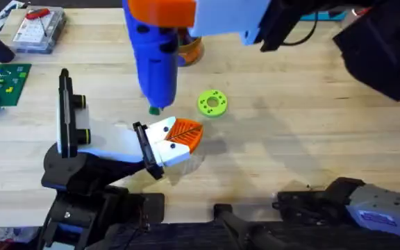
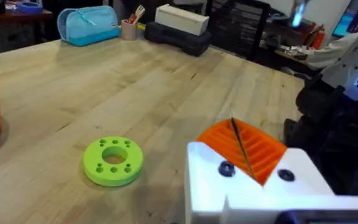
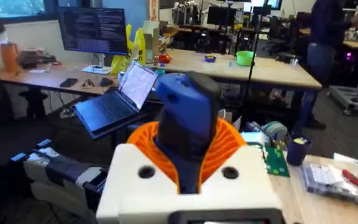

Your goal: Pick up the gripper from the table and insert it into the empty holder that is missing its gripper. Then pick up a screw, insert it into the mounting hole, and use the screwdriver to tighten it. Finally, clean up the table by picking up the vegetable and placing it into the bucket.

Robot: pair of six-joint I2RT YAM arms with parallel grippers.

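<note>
Blue and thick, the screwdriver [image 1: 153, 52] hangs upright under the camera, its thick, rounded handle end showing close to the small dark green vegetable [image 1: 155, 110]. The right gripper [image 3: 188, 163] has its jaws pinching the handle between orange ribbed pads — the grip looks firm. The left gripper [image 1: 179, 139] lies low over the surface just below the handle end; I cannot tell whether its jaws are spread or pressed together. The lime-green disc [image 1: 212, 103] sits just beside, and the orange bucket [image 1: 189, 48] peeks out behind the handle.

The step in hand seems to be tightening the screw. To do it well, keep the shaft vertical, seat the tip fully before turning, and press down lightly while rotating — a tilted tool would likely slip off.
</note>
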